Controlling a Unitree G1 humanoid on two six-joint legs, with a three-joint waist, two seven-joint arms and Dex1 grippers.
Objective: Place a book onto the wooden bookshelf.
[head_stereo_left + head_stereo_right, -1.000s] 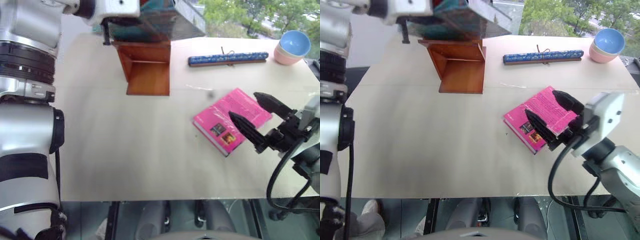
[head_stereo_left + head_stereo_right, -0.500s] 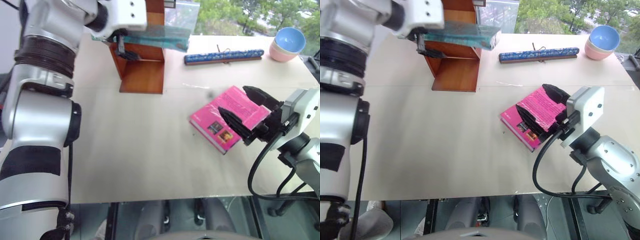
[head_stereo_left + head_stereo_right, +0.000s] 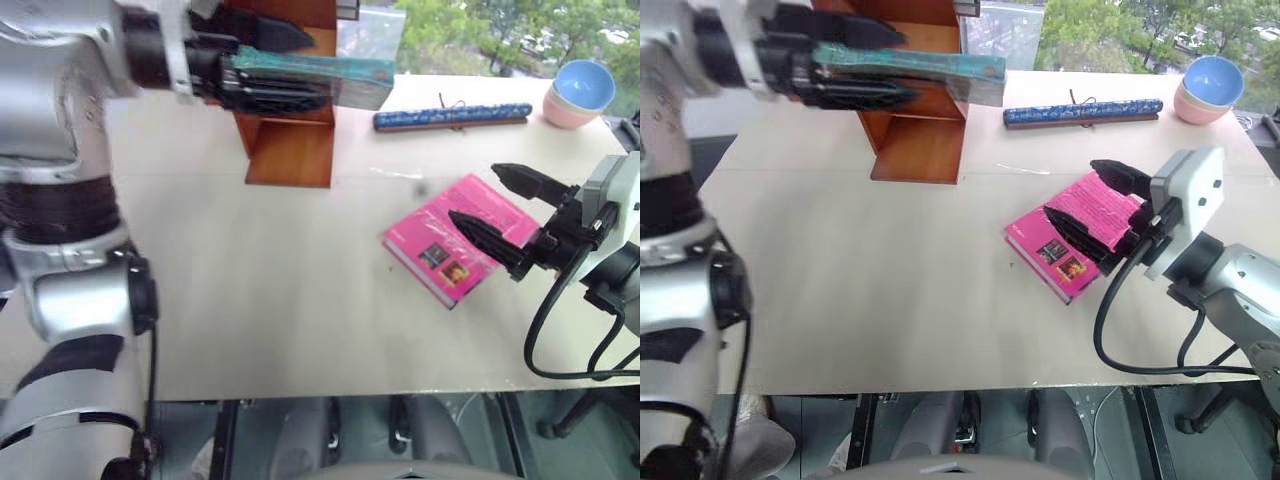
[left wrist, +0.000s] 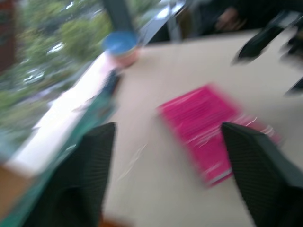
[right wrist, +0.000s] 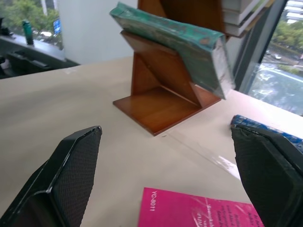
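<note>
Left gripper (image 3: pixel 285 65): its black fingers are open and clear of the book, with no book between them.
Book (image 3: pixel 335 78): the teal book is lying tilted across the wooden bookshelf (image 3: pixel 290 150), one end jutting out past the shelf's right side.
Long axis: it is running roughly left to right across the table (image 3: pixel 260 300), the free end pointing toward the blue rod (image 3: pixel 455 117) and the bowls (image 3: pixel 582 95).
Doing the step well: the book is already let go on the shelf, and the gripper is only needing to move away, so nothing is dragging it out.
Right gripper (image 3: pixel 505 215): fingers are spread wide and holding nothing, hovering over the pink book (image 3: pixel 455 240).
</note>
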